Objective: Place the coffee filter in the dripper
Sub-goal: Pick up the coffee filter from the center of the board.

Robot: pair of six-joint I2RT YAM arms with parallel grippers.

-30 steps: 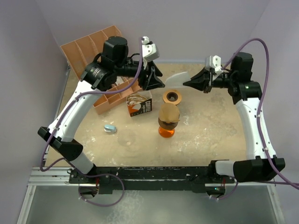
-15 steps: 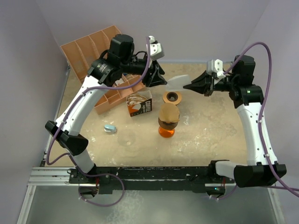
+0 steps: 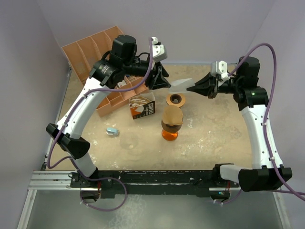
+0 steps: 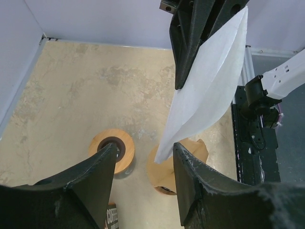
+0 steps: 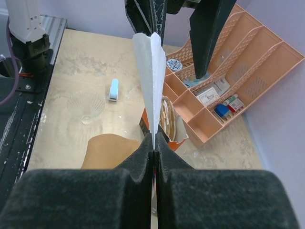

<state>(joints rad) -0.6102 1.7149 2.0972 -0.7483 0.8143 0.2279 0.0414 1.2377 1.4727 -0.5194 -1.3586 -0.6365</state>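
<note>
My right gripper is shut on one corner of a white paper coffee filter, holding it in the air above the back of the table. The filter stands edge-on in the right wrist view, rising from the right gripper. My left gripper is open; in its own view the filter's free tip hangs between the left gripper's fingers, close to the right-hand one. Below stands the orange dripper, topped by a brown paper cone.
A wooden ring lies just behind the dripper. An open box of filters stands left of it, next to an orange compartment tray. A clear ribbed glass cone and a small blue item lie nearer the front.
The left arm shifted only slightly, keeping its open jaws near the filter's free end. The right gripper stayed nearly still, and the filter now looks narrower from above.
</note>
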